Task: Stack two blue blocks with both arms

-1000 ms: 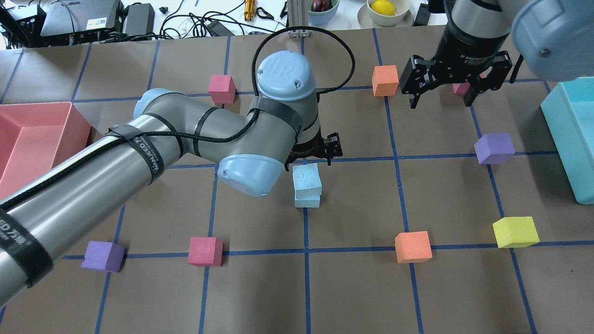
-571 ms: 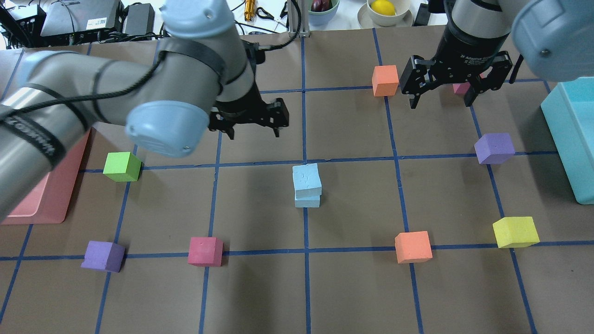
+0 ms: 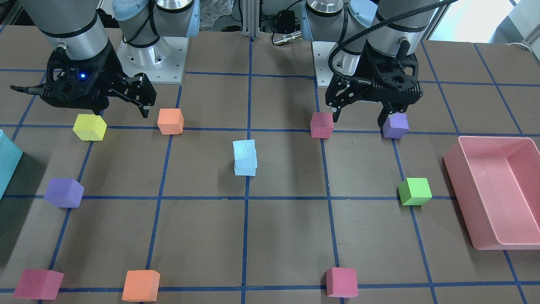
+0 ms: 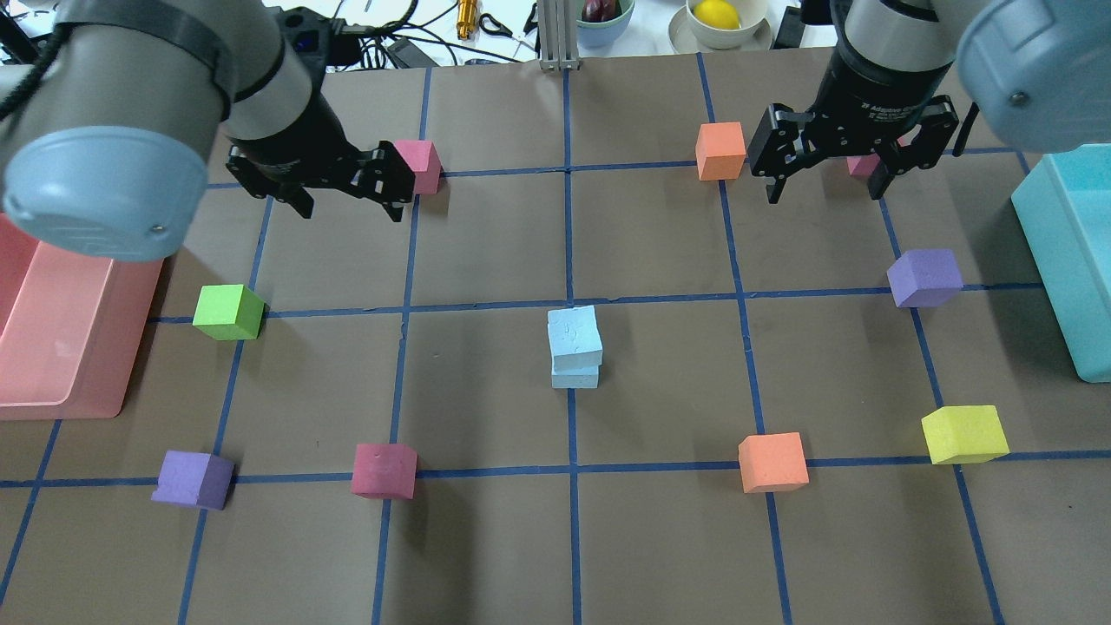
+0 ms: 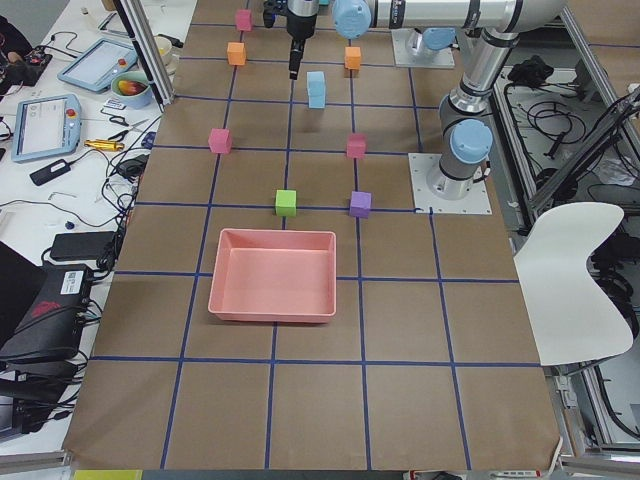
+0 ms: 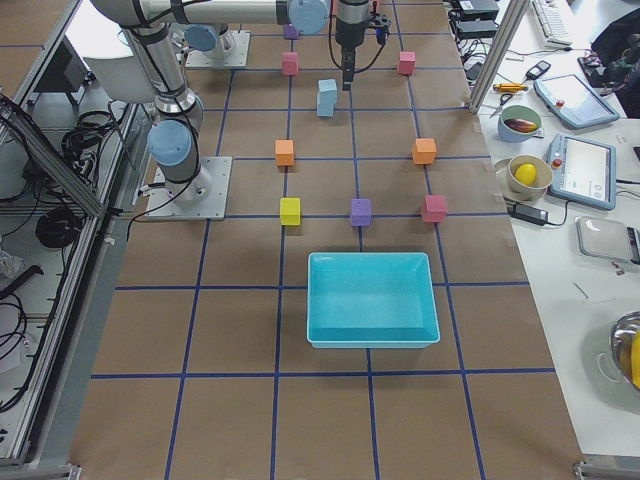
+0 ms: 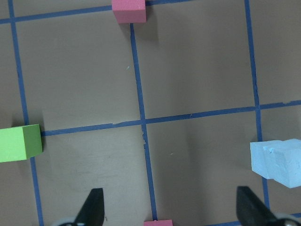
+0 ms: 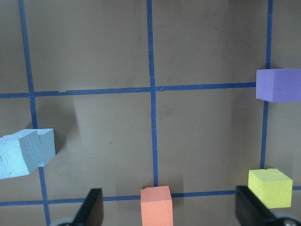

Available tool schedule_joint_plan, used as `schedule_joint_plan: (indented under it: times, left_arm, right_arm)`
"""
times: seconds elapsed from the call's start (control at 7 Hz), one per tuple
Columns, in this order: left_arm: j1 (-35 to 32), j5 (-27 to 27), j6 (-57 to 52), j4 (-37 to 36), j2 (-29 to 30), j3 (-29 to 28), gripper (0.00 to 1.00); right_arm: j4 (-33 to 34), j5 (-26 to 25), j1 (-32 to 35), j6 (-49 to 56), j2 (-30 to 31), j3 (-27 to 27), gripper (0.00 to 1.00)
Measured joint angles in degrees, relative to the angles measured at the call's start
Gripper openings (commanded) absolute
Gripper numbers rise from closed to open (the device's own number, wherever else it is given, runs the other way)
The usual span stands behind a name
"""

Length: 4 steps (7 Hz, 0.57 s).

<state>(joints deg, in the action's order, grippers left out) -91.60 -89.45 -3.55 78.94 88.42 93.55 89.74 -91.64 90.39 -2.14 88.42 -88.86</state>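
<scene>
The two pale blue blocks stand stacked at the table's centre: the upper block (image 4: 574, 336) rests, slightly askew, on the lower block (image 4: 575, 378). The stack also shows in the front-facing view (image 3: 245, 157), at the right edge of the left wrist view (image 7: 277, 162) and at the left edge of the right wrist view (image 8: 23, 153). My left gripper (image 4: 351, 207) is open and empty, hovering at the back left, well away from the stack. My right gripper (image 4: 823, 189) is open and empty at the back right.
A pink bin (image 4: 52, 347) sits at the left edge and a teal bin (image 4: 1076, 260) at the right edge. Loose cubes lie around: green (image 4: 227, 312), pink (image 4: 415, 165), orange (image 4: 720, 150), purple (image 4: 924, 278), yellow (image 4: 963, 433), orange (image 4: 772, 462), pink (image 4: 384, 470), purple (image 4: 193, 478).
My left arm has drawn back from just behind the stack to the back left, open and empty. The stack has stayed put. The right arm has not moved.
</scene>
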Motion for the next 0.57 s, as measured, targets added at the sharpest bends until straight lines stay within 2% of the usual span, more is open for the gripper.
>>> schedule_joint_plan:
  times: [0.57]
  left_arm:
    - [0.27,-3.20,0.91,9.09,2.39,-8.03,1.00]
  right_arm:
    - [0.16,0.03,-0.04,0.05,0.00,0.00,1.00]
